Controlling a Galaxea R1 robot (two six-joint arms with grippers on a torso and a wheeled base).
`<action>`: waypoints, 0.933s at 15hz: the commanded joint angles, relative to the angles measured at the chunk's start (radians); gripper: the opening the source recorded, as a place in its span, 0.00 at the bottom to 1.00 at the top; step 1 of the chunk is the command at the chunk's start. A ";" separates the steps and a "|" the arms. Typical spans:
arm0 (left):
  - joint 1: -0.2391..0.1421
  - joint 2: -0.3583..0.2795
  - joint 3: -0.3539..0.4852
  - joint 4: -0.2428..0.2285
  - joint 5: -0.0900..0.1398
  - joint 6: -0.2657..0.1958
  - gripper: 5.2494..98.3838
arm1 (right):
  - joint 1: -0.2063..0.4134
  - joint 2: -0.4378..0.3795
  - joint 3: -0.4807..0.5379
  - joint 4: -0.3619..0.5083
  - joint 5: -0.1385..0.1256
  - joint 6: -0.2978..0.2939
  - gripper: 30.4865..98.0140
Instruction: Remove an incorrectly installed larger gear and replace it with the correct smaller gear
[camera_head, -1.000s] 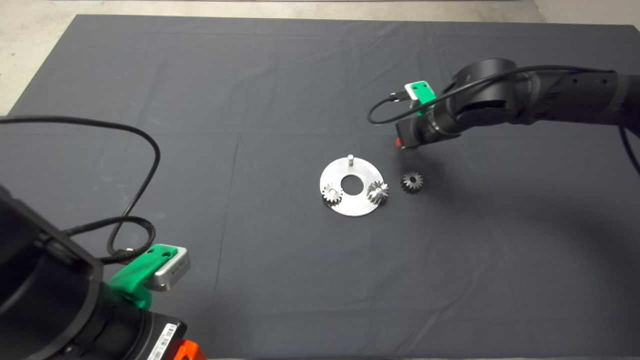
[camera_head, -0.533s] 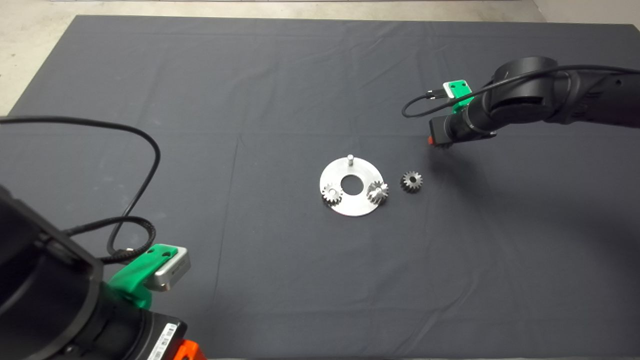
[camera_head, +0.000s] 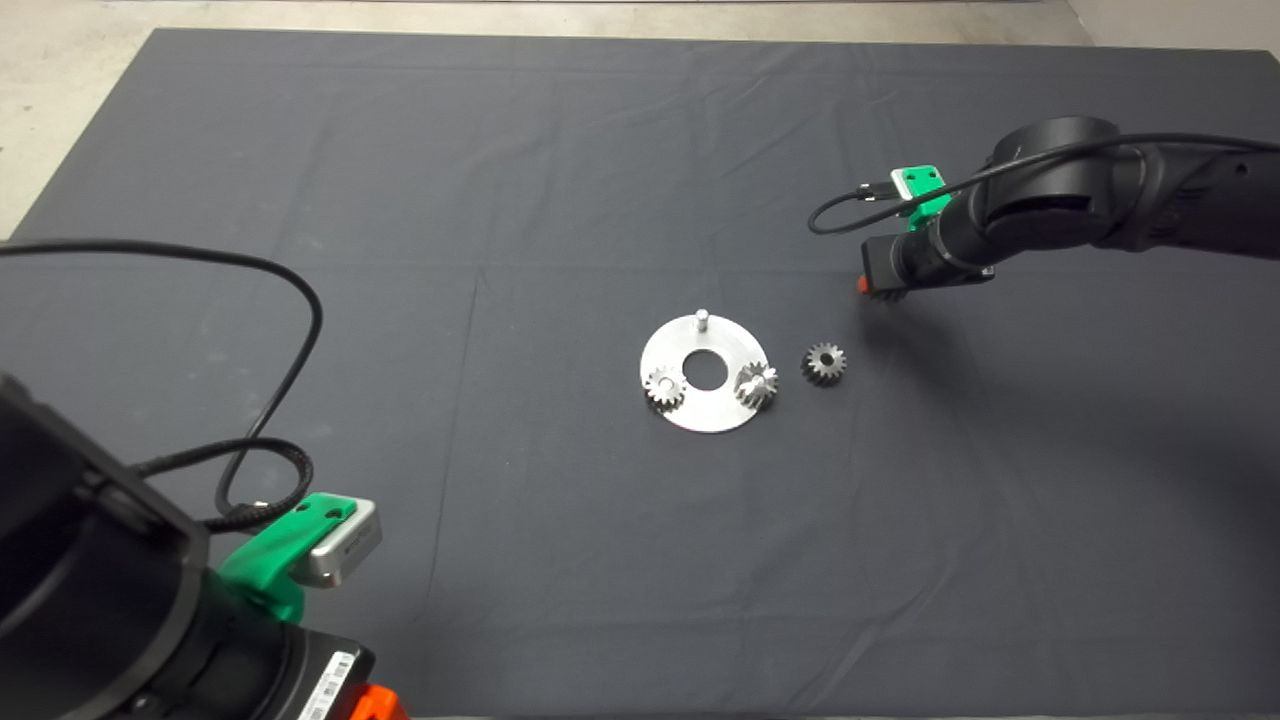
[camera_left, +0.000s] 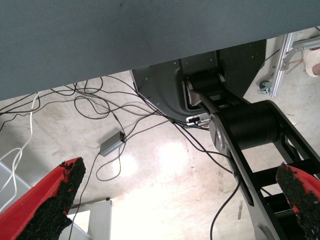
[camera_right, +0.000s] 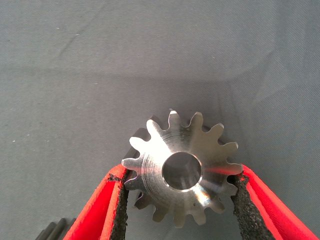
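- Dark cloth covers the surface (camera_head: 560, 180), with pale floor showing past its far edge.
- Near the middle lies a round metal plate (camera_head: 722, 412) carrying two small gears, one on its left (camera_head: 663, 386) and one on its right (camera_head: 757, 383), plus a bare pin (camera_head: 702, 318) at its far side.
- Just beside the plate, off its right edge, the smaller gear (camera_head: 824, 362) sits flat on the cloth (darker-looking than the two on the plate).
- The right pincer (camera_head: 878, 289) is closed around the larger gear (camera_right: 182, 169); the right wrist view shows both black pads (camera_right: 120, 202) pressed against opposite teeth, with the centre hole facing the camera.
- Compared with a second ago, this pincer has carried its load away from the plate toward the right, and over the last half second it has barely shifted.
- My reading: removal is done, since the pin stands empty. Setting the big gear down well apart from the plate seems next, then fetching the smaller one.
- The left pincer (camera_left: 175, 200) waits at the near left corner, fingers spread wide and holding nothing, its wrist view looking at floor and cables.
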 joint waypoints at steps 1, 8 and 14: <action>-0.007 -0.001 0.019 -0.016 0.000 0.000 1.00 | 0.026 -0.005 0.003 0.013 0.002 0.014 0.24; -0.007 -0.001 0.019 -0.016 0.000 0.000 1.00 | 0.021 -0.005 0.003 0.031 0.004 0.016 0.24; -0.007 -0.001 0.019 -0.016 0.000 0.000 1.00 | 0.011 -0.004 0.003 0.033 0.005 0.016 0.24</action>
